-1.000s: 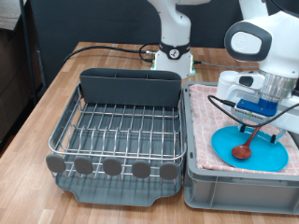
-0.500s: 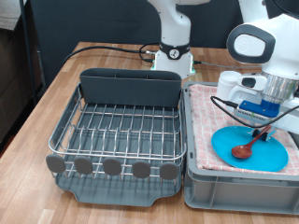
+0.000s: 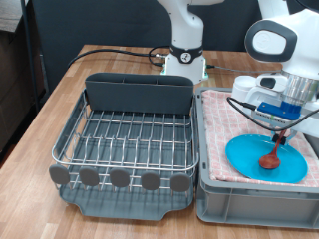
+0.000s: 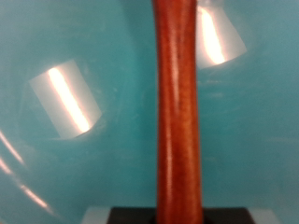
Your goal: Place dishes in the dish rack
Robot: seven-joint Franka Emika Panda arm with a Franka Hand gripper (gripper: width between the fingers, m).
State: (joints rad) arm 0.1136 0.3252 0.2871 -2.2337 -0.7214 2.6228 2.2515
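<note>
My gripper (image 3: 283,129) is shut on the handle of the brown wooden spoon (image 3: 271,156). It holds the spoon at a slant, with the bowl resting on the light-blue plate (image 3: 244,157). The plate lies flat in the grey bin on the exterior view's right. In the wrist view the spoon handle (image 4: 177,103) runs straight across the plate (image 4: 75,56). The dish rack (image 3: 125,139), silver wire over a dark grey tray, stands on the exterior view's left and holds nothing. The white cup is in the bin beside the gripper.
The grey bin (image 3: 204,194) lined with a pink checked towel (image 3: 214,129) sits right beside the rack. The tall grey caddy (image 3: 138,93) runs along the rack's far side. The arm's base (image 3: 184,55) and black cables stand behind on the wooden table (image 3: 40,119).
The gripper has hardly moved. The spoon still slants, its bowl resting on the plate.
</note>
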